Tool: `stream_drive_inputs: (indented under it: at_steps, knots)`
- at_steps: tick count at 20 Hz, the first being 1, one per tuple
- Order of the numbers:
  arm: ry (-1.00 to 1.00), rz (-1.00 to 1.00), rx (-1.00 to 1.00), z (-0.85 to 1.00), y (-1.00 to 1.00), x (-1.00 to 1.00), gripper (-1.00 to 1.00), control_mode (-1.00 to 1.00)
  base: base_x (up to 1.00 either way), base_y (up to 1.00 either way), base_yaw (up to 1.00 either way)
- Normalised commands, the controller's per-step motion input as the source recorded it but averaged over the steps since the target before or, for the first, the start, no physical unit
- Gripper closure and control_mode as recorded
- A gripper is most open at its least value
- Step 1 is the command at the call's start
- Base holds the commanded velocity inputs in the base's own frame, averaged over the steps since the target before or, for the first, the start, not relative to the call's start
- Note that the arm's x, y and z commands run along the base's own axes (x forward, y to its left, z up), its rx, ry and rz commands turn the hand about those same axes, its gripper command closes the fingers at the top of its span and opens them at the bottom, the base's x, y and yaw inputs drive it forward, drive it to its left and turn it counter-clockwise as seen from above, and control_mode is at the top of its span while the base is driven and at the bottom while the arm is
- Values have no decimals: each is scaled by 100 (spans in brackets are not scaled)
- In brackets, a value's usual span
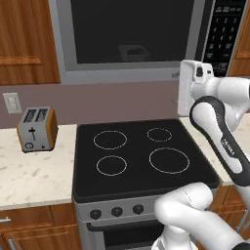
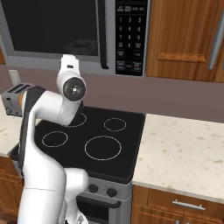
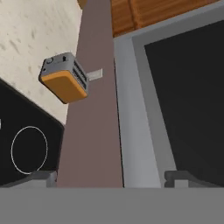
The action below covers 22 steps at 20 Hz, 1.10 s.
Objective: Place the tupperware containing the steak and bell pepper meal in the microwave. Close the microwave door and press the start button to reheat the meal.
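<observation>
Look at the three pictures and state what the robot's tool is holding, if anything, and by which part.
Nothing is held. In the hand view the tool has its fingertips wide apart with only wall and microwave door between them.

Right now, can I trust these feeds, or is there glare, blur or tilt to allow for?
Left base view: sharp, even light, no glare on the microwave door. Right base view: equally clean. Hand view: rolled sideways, so the toaster looks tipped; otherwise crisp.

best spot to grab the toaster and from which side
Judging by its shape, the toaster is best gripped across its two broad orange sides, coming from above. It stands upright on the counter left of the stove, and those flat parallel faces suit the open tool.
</observation>
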Motion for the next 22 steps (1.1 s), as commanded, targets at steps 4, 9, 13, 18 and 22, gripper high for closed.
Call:
stream_drive_inputs:
  at_steps: [4,9,13,18,22]
  knots:
    - [-4,0,5,0,-100,-64,-100,-100,0,0,0]
    - [-10,-4,1,0,-100,-11,-100,-100,0,0,0]
    - [0,-7,0,4,-74,22,-100,-100,0,0,0]
    - [0,-4,0,0,-41,43,-100,-100,0,0,0]
    - [0,0,0,0,-13,57,-100,-100,0,0,0]
